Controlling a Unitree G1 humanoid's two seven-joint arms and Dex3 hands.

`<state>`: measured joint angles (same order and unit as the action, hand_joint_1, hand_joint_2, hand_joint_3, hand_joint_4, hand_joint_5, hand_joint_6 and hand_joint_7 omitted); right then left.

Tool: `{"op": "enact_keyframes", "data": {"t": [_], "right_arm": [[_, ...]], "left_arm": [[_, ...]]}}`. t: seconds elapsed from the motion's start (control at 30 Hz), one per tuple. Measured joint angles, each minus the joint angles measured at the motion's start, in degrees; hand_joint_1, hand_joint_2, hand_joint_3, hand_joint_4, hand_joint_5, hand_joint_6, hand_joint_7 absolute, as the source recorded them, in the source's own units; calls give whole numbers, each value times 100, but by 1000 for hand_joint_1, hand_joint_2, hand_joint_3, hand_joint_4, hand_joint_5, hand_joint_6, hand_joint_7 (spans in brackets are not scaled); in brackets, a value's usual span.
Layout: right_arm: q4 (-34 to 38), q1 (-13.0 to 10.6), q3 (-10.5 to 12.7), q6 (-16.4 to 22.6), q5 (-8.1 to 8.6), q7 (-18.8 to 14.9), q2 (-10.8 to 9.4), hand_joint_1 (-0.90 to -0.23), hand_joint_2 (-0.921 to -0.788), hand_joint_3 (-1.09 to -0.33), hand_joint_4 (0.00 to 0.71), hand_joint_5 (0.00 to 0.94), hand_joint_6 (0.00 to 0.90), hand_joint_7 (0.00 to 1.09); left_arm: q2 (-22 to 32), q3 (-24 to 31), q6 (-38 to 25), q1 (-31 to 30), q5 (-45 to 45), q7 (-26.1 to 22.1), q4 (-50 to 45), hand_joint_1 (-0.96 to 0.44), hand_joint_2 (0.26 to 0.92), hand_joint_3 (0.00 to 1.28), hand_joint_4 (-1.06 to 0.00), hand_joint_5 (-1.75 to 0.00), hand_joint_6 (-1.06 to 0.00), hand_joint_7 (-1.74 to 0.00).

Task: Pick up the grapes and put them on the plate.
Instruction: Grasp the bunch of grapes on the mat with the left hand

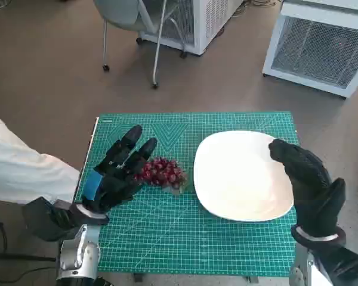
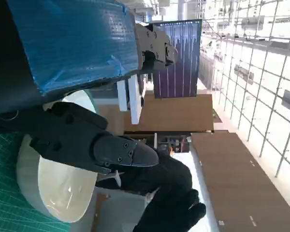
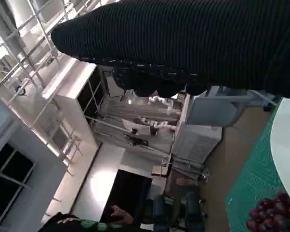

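So the grapes [image 1: 162, 172] are sitting on the green cutting mat [image 1: 167, 238] that covers the counter, down below the left hand [image 1: 116, 173]. That hand hovers well above the bunch, fingers stretched out straight and spread a bit, reaching along the side of the grapes away from the plate; the fingertips are clear of the bunch, and nothing is actually grabbed, it's holding nothing. On the other side of the grapes from that hand is the white plate [image 1: 241, 176], rim just beside the bunch. The right hand [image 1: 307, 179] in the knitted glove hovers over the plate's far edge, the side away from the grapes, fingers loosely curled with nothing in them. From the left wrist camera you get the blue tape, black fingers [image 2: 121, 152] apart, and the plate [image 2: 53, 188] past them with the gloved hand [image 2: 169, 198] beyond. The right wrist camera catches the grapes [image 3: 273, 215] in a corner next to the plate rim [image 3: 287, 145]. As for writing: the mat has printed grid lines and small markings, too tiny to read. No brand visible anywhere.
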<state>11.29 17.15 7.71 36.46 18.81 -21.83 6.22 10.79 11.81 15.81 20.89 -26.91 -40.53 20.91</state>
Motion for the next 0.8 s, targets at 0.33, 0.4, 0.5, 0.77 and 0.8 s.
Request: {"op": "enact_keyframes", "data": {"t": [0.33,0.4,0.5,0.77,0.8], "right_arm": [[18,0,1,0,0,-2,14,-500,-921,-556,461,5,76,706],[18,0,1,0,1,-2,15,-500,-921,-556,461,5,76,706],[18,0,2,0,2,-4,16,-499,-921,-555,461,5,76,706],[18,0,2,0,4,-10,19,-499,-921,-554,462,5,77,706],[18,0,2,0,4,-12,19,-499,-921,-554,462,5,77,706]], "left_arm": [[0,-1,1,0,1,23,-10,-333,921,142,-251,-1,-239,-5],[0,-1,1,0,3,27,-12,-333,921,142,-250,0,-239,-4],[-1,-2,1,0,6,31,-12,-334,921,143,-250,0,-238,-4],[0,-2,1,0,9,35,-12,-339,921,145,-251,0,-239,-4],[0,-2,1,0,9,35,-12,-339,921,145,-251,0,-239,-4]]}}
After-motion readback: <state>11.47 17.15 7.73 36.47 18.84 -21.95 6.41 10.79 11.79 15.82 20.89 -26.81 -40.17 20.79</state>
